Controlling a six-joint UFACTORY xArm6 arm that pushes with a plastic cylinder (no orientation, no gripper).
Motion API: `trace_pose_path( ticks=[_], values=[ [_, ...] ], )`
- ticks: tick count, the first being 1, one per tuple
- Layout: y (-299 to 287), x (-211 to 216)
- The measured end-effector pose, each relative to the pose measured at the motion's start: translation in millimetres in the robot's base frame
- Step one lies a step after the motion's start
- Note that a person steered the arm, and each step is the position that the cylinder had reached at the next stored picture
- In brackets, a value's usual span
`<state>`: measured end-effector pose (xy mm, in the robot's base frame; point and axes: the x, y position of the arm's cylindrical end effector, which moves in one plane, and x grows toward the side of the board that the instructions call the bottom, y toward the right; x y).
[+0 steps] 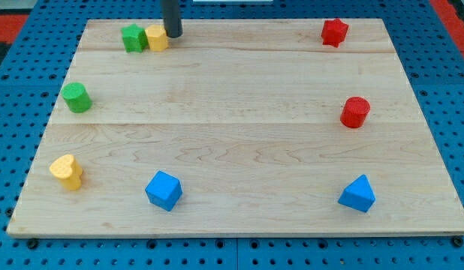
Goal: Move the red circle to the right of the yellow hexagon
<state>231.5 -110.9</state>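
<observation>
The rod's tip [173, 34] (no jaws to open or shut) stood just right of the yellow hexagon [157, 37], perhaps touching it. The red circle [355, 112] sat far right; best approached from its right side. The wooden board [239, 150] lay on blue pegboard [14, 90].

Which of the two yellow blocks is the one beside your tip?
The yellow hexagon at the view's top, between my tip and the green star; the yellow heart lies bottom-left.
</observation>
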Motion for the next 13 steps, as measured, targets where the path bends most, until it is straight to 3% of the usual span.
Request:
trace_pose_path(
  ticks=[3,4,7,9,11,12,13],
  values=[
    [222,15],
    [272,44],
    [289,52],
    [379,153],
    [304,232],
    [259,202],
    [268,178]
  ],
)
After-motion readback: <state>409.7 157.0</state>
